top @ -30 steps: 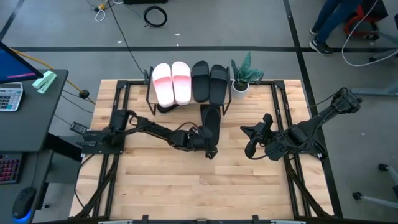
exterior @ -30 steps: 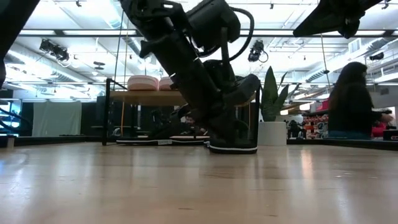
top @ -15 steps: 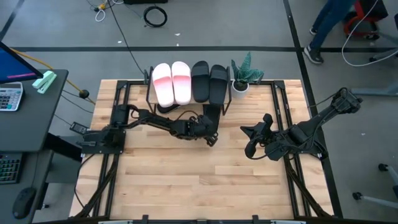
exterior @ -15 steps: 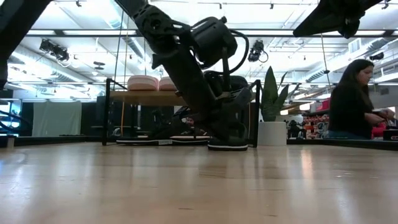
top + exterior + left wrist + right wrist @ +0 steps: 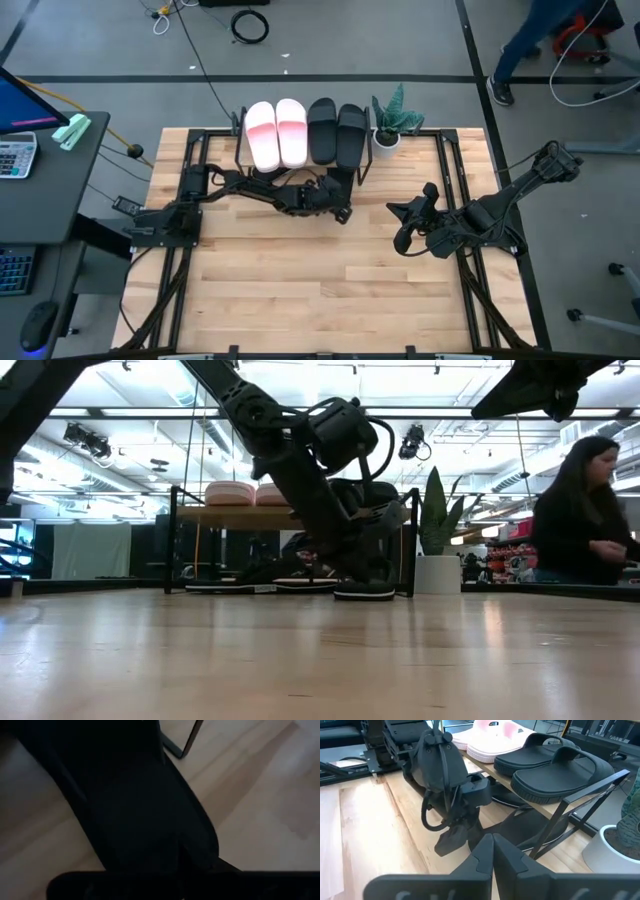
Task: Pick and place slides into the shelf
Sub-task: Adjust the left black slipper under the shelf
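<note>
Two pink slides [image 5: 275,132] sit on the shelf [image 5: 555,811]; my left gripper [image 5: 338,205], pinched shut, holds a black flip-flop [image 5: 145,810].

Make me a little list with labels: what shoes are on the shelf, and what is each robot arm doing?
shelf top: two pale pink slides and two black slides lying side by side on the shelf
under the shelf: one black flip-flop on the table
left gripper: shut on another black flip-flop, pushing it under the shelf's right end
right gripper: shut, empty, waiting over the table's right side
beside the shelf: potted plant
</note>
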